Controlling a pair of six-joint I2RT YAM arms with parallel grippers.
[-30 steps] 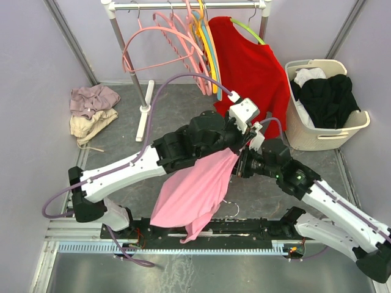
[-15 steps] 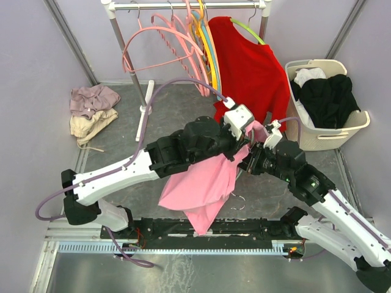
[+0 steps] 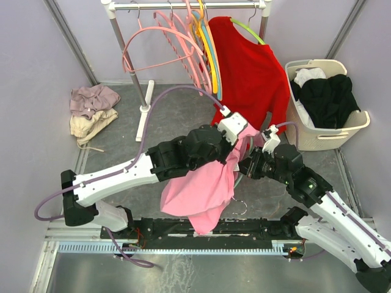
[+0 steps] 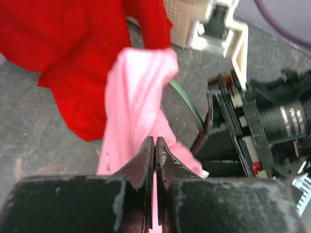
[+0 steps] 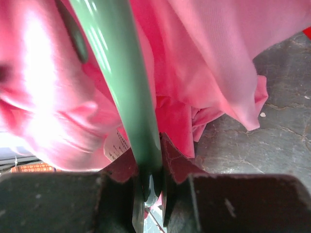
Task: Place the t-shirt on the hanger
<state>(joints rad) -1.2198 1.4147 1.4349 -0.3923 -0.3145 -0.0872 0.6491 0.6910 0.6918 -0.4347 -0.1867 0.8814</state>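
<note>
Overhead view, lower centre: the t-shirt [image 3: 198, 192] hangs bunched between your two arms, its hem clear of the desk [image 3: 177, 116]. Above it, mid-frame, both pincers meet at the fabric's top edge.

Left wrist view: the left pincer [image 4: 155, 143] is pinched together on a fold of pink cloth. Right wrist view: the right pincer [image 5: 151, 158] is clamped on the hanger [image 5: 121, 73], whose green bar runs up into the pink folds (a detail the overhead view partly hides under cloth).

Judged progress: you are partway, with one hanger arm apparently inside the shirt. Seating both shoulders remains, and whether the neck is threaded cannot be told.

Farther back, the overhead view shows the red shirt [image 3: 250, 67] on the rail [image 3: 183, 6] and the basket [image 3: 305, 137] at right.
</note>
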